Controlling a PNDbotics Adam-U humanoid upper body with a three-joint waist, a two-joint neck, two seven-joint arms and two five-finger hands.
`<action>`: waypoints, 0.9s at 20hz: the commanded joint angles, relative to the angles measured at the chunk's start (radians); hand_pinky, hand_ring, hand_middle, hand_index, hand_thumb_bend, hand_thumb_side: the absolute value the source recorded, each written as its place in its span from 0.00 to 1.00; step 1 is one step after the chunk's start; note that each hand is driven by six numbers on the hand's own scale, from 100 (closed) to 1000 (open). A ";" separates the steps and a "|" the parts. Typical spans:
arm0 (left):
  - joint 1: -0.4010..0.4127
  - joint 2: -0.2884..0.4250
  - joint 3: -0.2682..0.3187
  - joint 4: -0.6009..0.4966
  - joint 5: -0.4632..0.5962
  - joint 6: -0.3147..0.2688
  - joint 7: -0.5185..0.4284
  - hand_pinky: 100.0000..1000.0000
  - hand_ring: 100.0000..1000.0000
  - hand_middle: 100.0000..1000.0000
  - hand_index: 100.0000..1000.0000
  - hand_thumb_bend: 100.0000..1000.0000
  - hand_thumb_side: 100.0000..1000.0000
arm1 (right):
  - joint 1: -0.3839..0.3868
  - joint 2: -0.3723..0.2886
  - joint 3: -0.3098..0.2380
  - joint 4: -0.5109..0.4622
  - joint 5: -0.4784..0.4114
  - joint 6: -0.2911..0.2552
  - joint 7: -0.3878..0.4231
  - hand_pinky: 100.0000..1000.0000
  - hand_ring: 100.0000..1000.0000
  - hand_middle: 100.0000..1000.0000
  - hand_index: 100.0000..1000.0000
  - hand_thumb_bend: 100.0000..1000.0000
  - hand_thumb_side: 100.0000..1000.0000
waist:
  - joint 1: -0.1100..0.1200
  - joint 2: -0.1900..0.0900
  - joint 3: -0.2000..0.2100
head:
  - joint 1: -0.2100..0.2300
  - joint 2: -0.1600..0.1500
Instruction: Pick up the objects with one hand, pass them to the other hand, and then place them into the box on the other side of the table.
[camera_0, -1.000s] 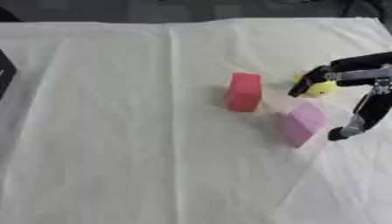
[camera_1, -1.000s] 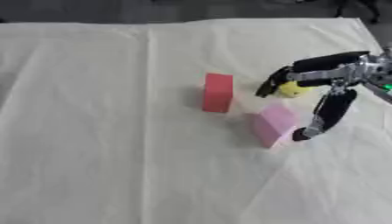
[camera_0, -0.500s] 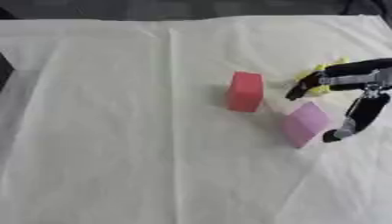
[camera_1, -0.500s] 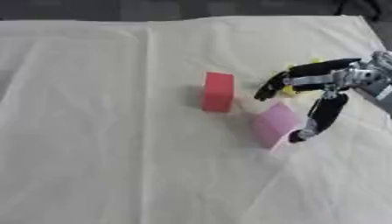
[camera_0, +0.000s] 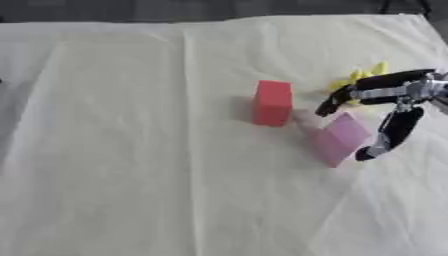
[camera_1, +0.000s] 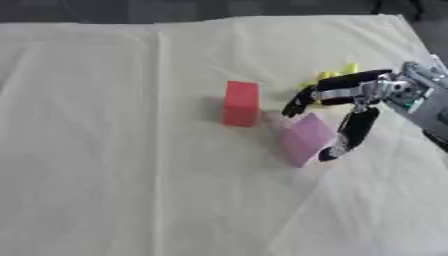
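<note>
The right hand (camera_1: 354, 100), fingers spread open and holding nothing, straddles the pink block (camera_1: 304, 138) lying on the bench beside the red block (camera_1: 241, 103), and closing off-centre could tip it.

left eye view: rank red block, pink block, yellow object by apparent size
1. Pink block and red block: look alike, not ranked.
2. Yellow object: smallest showing, but partly hidden behind the right hand.
</note>
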 joint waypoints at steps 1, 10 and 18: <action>-0.018 0.014 0.003 -0.020 0.005 -0.001 -0.004 0.65 0.69 0.74 0.72 0.07 0.81 | -0.015 -0.020 -0.003 -0.002 0.002 -0.010 0.013 0.95 0.86 0.80 0.89 0.46 0.00 | 0.000 -0.002 0.002 | 0.005 -0.013; -0.026 0.011 0.000 -0.021 0.006 -0.002 -0.006 0.65 0.69 0.74 0.72 0.06 0.81 | -0.016 -0.012 -0.003 0.013 0.014 -0.011 0.035 0.95 0.86 0.78 0.89 0.45 0.00 | -0.004 0.003 0.009 | 0.015 -0.017; -0.028 0.012 0.000 -0.022 0.006 -0.002 -0.007 0.65 0.70 0.74 0.72 0.06 0.81 | -0.012 -0.007 -0.016 0.053 0.040 -0.002 0.030 0.96 0.86 0.77 0.88 0.45 0.00 | -0.004 0.006 0.009 | 0.017 -0.016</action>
